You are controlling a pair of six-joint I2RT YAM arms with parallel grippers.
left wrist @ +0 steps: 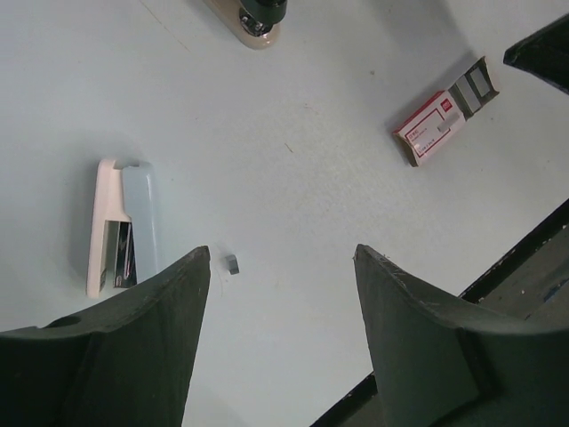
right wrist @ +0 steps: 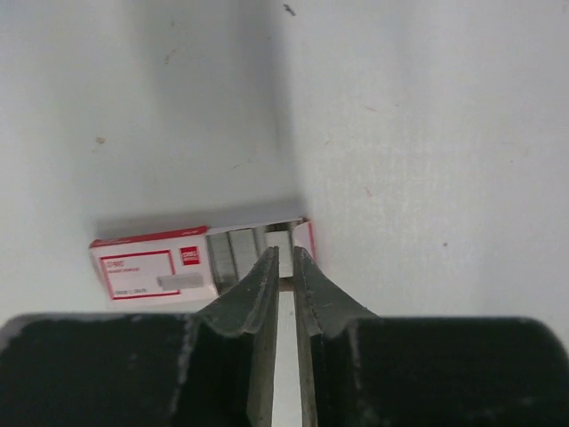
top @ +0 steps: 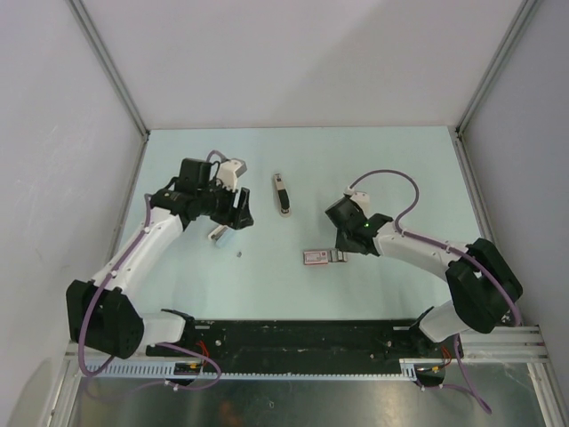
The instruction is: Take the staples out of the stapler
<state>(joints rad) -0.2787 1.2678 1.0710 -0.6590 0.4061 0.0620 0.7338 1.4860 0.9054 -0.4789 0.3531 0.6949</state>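
The right hand (right wrist: 284,258) has its two dark fingers drawn almost together, with only a thin slit between them. Its tips sit at the open end of a flat pink-and-white cardboard box (right wrist: 156,267). Whether they pinch the box's end flap, I cannot tell. The box lies flat with its inner tray (right wrist: 242,253) slid partly out, and grey staple strips (right wrist: 233,258) lie side by side in that tray.

The left hand (left wrist: 281,253) hangs above the surface with its fingers spread wide and nothing between them. Just below the gap, near its left finger, lies one tiny silvery-grey staple bit (left wrist: 232,264), alone on the worktop and touching nothing. Beside it, further left, a white and pale-blue plastic stapler (left wrist: 124,227) lies on its side, with dark metal showing in its open end. The staple bit is near this stapler but apart from it. Further out, towards the middle, rests a beige and black stapler-like tool (left wrist: 253,22), well apart from the box.

The pale mint-green worktop (top: 400,169) carries all of these. Plain grey-white wall panels (top: 293,62) held in slim metal frame posts (top: 107,62) close it in on three sides, and a black rail (top: 302,338) runs along the near edge by the arm bases.
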